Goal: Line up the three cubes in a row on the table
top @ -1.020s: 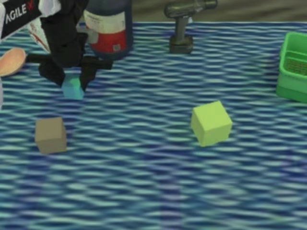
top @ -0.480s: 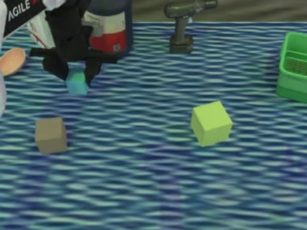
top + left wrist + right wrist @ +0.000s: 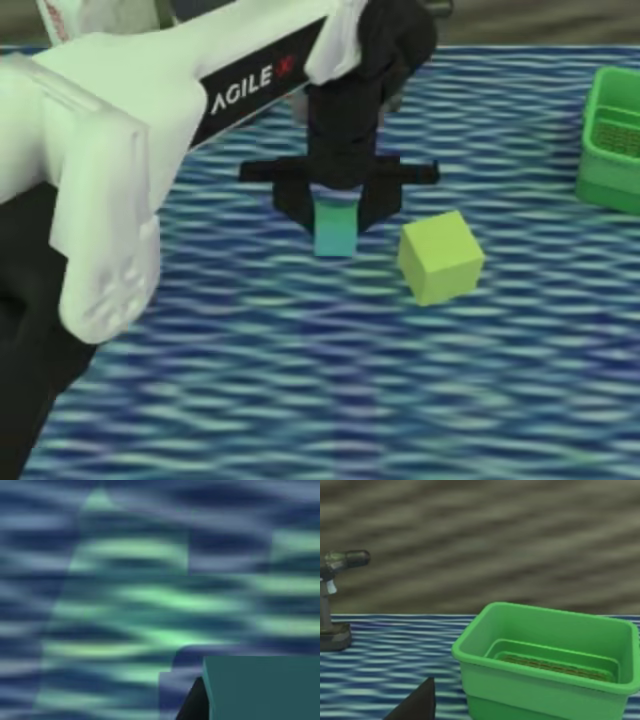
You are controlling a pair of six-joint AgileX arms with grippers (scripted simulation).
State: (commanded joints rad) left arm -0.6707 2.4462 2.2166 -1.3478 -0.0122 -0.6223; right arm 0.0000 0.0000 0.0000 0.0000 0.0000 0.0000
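1. As you look down from above, the rippled tabletop [image 3: 300, 400] carries everything.
2. Your left arm reaches across to its middle.
3. The lime-green cube [image 3: 441, 257] sits right of center.
4. The left tool [image 3: 337, 215] is clamped on the small teal cube [image 3: 335, 227], just left of the lime one.
5. You cannot tell how the right tool [image 3: 415, 705] stands.
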